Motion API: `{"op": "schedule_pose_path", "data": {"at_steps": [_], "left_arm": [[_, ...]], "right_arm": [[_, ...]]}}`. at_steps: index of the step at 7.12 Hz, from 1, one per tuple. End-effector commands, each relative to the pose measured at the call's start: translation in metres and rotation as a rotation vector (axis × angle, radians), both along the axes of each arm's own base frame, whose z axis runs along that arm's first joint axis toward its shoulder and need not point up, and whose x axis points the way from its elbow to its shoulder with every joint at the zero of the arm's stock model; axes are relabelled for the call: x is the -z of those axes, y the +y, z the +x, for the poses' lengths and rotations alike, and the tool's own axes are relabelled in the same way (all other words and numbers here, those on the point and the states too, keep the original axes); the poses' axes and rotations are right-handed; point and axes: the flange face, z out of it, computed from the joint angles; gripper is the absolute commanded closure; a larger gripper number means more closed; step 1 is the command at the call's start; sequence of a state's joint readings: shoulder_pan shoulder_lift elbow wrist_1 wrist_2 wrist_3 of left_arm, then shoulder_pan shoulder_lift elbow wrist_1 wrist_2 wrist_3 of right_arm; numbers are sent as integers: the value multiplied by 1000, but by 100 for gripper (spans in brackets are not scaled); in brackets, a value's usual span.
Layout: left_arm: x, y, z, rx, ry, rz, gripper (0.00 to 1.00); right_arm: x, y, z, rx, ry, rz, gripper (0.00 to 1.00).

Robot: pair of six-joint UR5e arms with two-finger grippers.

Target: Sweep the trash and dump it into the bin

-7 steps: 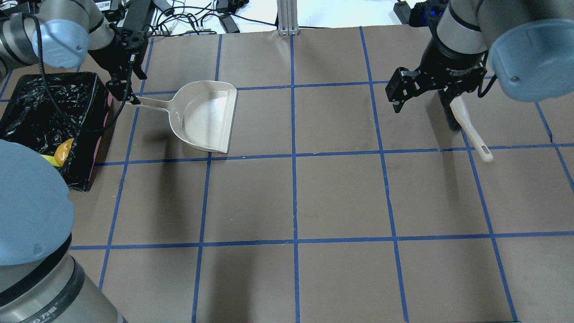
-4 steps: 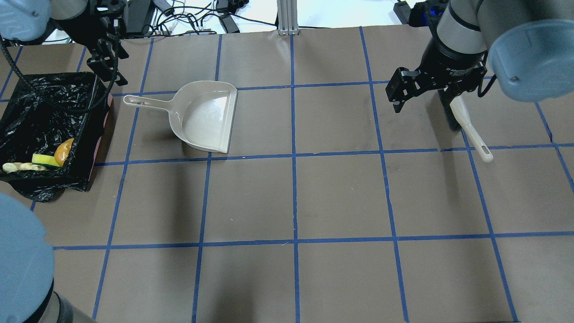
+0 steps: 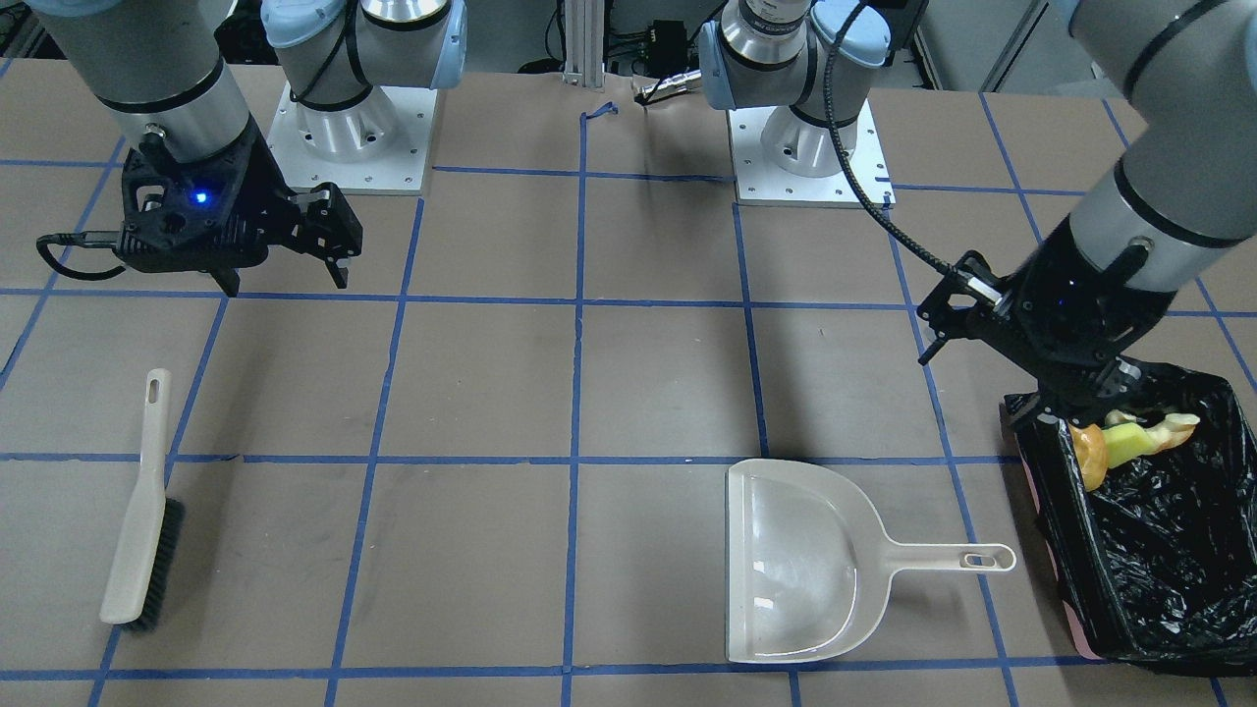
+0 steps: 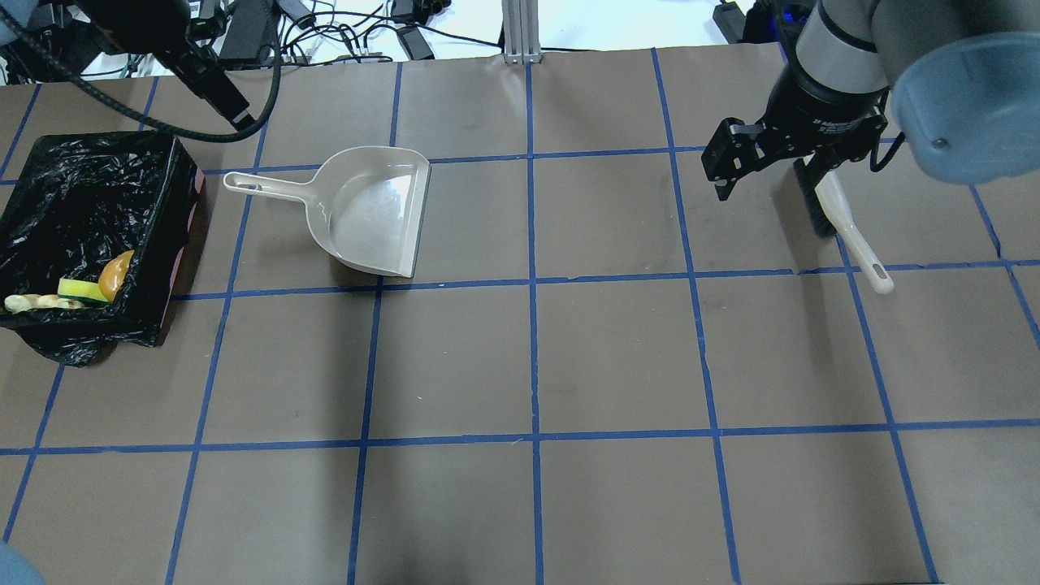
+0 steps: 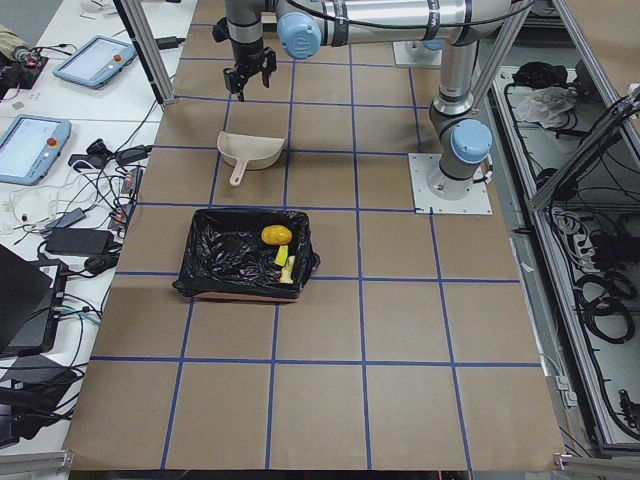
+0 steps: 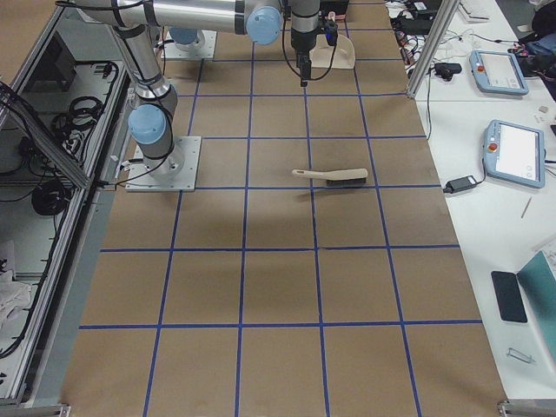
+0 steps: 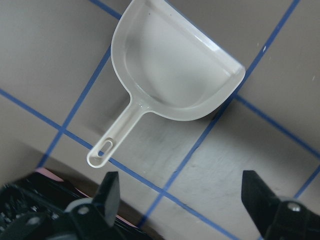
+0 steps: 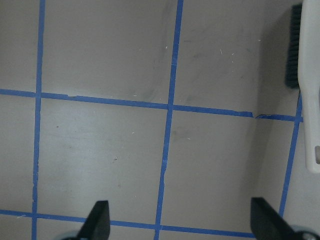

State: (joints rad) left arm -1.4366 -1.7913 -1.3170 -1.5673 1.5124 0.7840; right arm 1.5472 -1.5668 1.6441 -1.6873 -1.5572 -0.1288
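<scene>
The trash lies inside the bin (image 4: 154,175), against its near wall: a golden potato lump (image 4: 118,275), a yellow-green sponge wedge (image 4: 80,288) and a pale shrimp (image 4: 31,303), also seen as potato (image 3: 1088,454), sponge (image 3: 1129,440) and shrimp (image 3: 1175,426). The bin (image 3: 1159,560) is lined with shiny black plastic. My left gripper (image 7: 182,200) hangs open and empty high above the table between bin and dustpan (image 7: 170,65). My right gripper (image 8: 182,225) is open and empty too, hovering left of the brush (image 8: 309,75).
The beige dustpan (image 4: 374,207) lies flat and empty, its handle pointing toward the bin. The brush (image 4: 849,231) lies on the table at the right, partly under the right gripper (image 4: 768,183). Cables sit beyond the table's far edge, and the arm bases stand on the table at its near edge.
My left gripper, earlier at the tip of the dustpan handle, has lifted off it and moved toward the table's far edge. The dustpan stayed put. The right gripper barely moved.
</scene>
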Motion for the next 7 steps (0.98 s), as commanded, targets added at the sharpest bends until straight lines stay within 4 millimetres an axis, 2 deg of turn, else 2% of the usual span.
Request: {"op": "schedule_pose_path", "data": {"at_steps": [1,2,3,4,7], "left_arm": [[-10,27,-41,-392,-8,14,0],[-13,39,-40,-510,-28,10,0],[-5,44,-40,-549,-28,20,0],[0,48,-41,-683,-10,6,0],[-1,52,-44,-715,5,-16,0]], "right_arm": [[-3,0,1,5,-3,-5,0],[-2,1,0,6,1,-4,0],[-1,0,0,9,0,-1,0],[-3,1,1,14,-14,1,0],[-1,1,0,15,-5,6,0]]}}
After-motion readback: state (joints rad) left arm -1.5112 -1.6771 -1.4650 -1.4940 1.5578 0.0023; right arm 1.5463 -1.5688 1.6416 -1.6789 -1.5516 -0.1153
